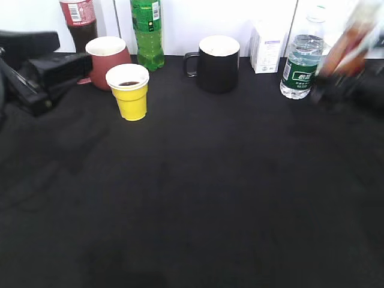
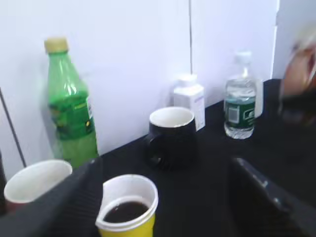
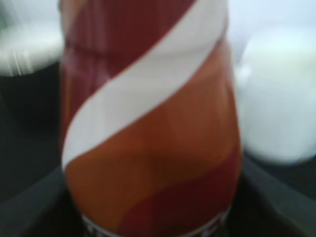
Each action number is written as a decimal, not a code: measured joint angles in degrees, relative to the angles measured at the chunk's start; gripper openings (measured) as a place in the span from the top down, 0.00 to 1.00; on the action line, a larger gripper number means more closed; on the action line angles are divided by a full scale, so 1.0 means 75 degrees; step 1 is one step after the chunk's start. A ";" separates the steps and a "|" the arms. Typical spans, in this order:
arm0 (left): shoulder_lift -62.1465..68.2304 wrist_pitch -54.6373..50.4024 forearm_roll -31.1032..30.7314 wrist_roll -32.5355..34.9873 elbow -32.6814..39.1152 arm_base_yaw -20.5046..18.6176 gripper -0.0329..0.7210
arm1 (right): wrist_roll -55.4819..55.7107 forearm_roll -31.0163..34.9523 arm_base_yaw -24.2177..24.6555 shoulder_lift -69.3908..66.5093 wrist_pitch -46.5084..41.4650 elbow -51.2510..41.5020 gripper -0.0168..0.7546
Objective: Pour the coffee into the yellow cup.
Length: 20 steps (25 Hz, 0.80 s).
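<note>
The yellow cup [image 1: 132, 93] stands at the back left of the black table and holds brown liquid; it also shows in the left wrist view [image 2: 127, 212]. My left gripper [image 1: 51, 78] is left of the cup and open; in its wrist view [image 2: 163, 197] the cup stands between the spread fingers, against the left one. My right gripper [image 1: 342, 84] is at the far right, blurred, shut on the coffee bottle [image 1: 354, 39], which is tilted. The bottle's orange-red and white label [image 3: 148, 128] fills the right wrist view.
A dark red mug [image 1: 107, 60], a cola bottle [image 1: 78, 21] and a green soda bottle [image 1: 147, 33] stand behind the yellow cup. A black mug [image 1: 216, 63], a white carton [image 1: 267, 48] and a green-labelled water bottle [image 1: 302, 66] line the back edge.
</note>
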<state>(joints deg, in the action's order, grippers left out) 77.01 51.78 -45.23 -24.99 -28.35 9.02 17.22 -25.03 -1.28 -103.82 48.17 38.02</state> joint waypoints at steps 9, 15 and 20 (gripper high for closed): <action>-0.0151 0.0056 -0.0385 -0.0158 0.0006 0.0000 0.18 | -0.1627 0.0763 0.0000 -0.1972 0.2234 0.0016 0.28; -0.0286 0.0065 -0.0413 -0.0158 0.0015 0.0000 0.18 | -0.1303 0.0731 0.0000 -0.1447 0.1165 -0.0059 0.11; -0.0295 -0.0111 -0.0421 -0.0473 0.0015 0.0000 0.18 | -0.1249 0.0795 0.0000 -0.0595 0.1004 -0.1298 0.11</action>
<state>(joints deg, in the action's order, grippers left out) 74.81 50.94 -48.39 -28.54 -28.24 9.02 7.85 -19.07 -1.28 -108.28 55.70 28.29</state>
